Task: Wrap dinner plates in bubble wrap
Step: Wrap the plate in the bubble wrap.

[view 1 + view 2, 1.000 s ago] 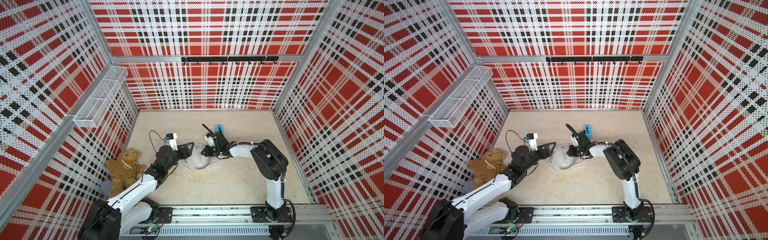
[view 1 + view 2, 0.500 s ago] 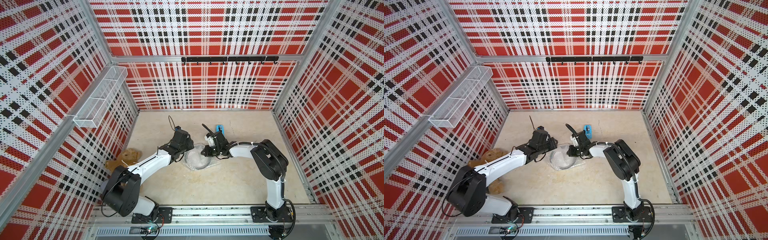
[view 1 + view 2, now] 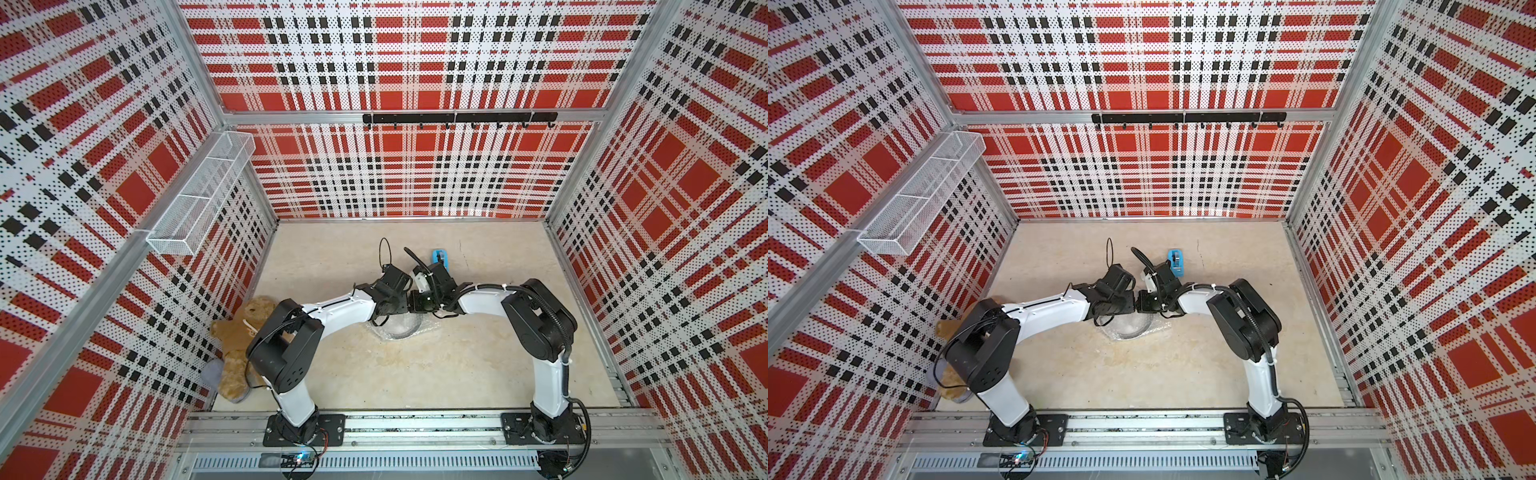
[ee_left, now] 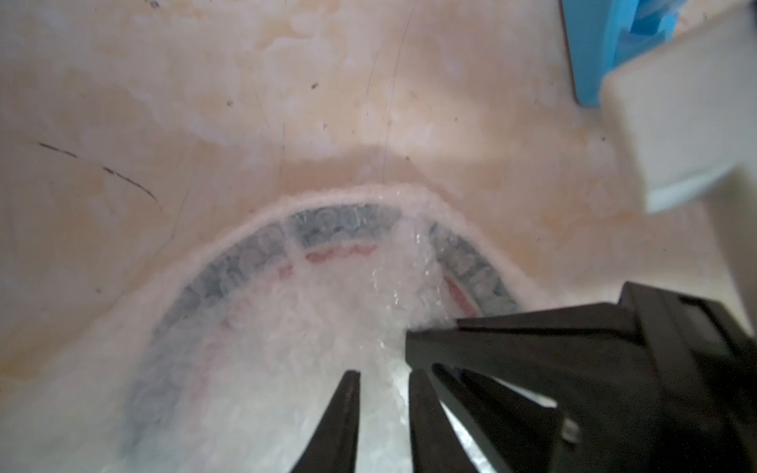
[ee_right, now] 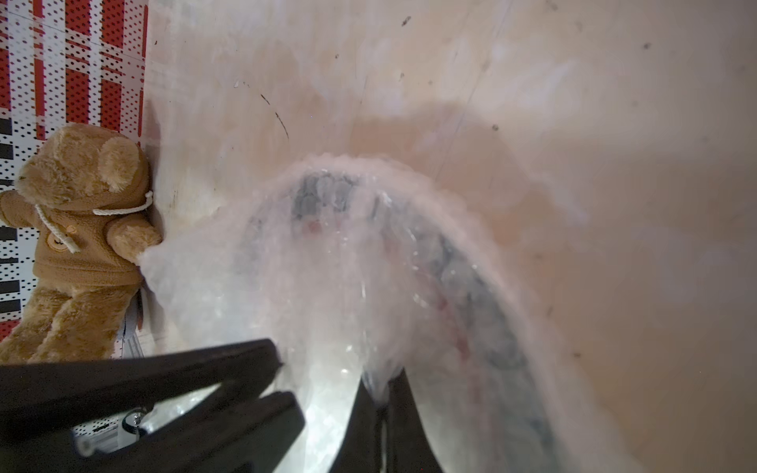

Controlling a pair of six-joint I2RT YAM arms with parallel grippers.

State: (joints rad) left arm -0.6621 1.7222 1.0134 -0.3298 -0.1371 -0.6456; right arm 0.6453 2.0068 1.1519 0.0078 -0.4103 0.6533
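1. The dinner plate (image 4: 340, 229) lies flat on the beige table (image 3: 415, 374) near its middle. The bubble wrap (image 4: 311, 327) is bunched over it, dimming the dark rim band and red marks.
2. Both arms reach in from the near rail and meet almost tip to tip above the bundle. In both top views they hide all but the bundle's nearer edge.
3. The right gripper (image 5: 381, 389) is closed tight. A raised fold of the wrap is nipped between its fingertips, over the plate and inside the rim band.
4. The left gripper (image 4: 383, 372) hangs just over the covered plate. Its fingers stand a narrow gap apart with wrap showing between them, and it cannot be told whether they pinch the sheet.
5. The two grippers sit just beside each other. In each wrist view the plate's rim arcs out beyond the fingertips.
6. A blue tape dispenser (image 3: 439, 257) lies on the table beyond the right wrist, apart from the wrap. A brown teddy bear (image 3: 239, 332) slumps against the left wall.
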